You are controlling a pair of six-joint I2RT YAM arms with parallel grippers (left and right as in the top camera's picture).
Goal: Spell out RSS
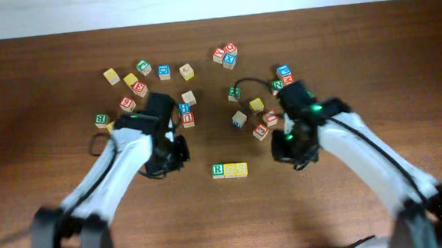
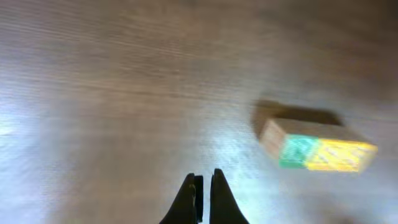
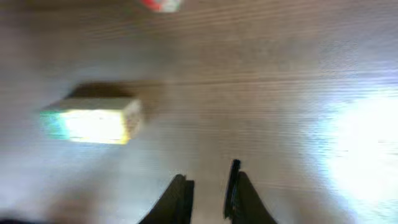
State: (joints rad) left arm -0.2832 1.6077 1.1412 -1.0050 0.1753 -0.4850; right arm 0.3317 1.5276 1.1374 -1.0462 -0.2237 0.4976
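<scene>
The left arm (image 1: 112,173) and right arm (image 1: 365,154) were found extended over the brown wooden table (image 1: 227,223), wrists angled downward. The left gripper (image 2: 204,176) was observed with its jaws pressed almost together, nothing held. The right gripper (image 3: 208,172) was observed with a narrow gap between its jaws, likewise empty. Between them, apart from both, a row of three wooden letter cubes (image 1: 229,170) was noted. A green "R" was read on the leftmost; the two yellow faces could not be read. Further coloured letter cubes (image 1: 164,72) were scattered beyond. A pale wall (image 1: 213,1) was seen behind.
</scene>
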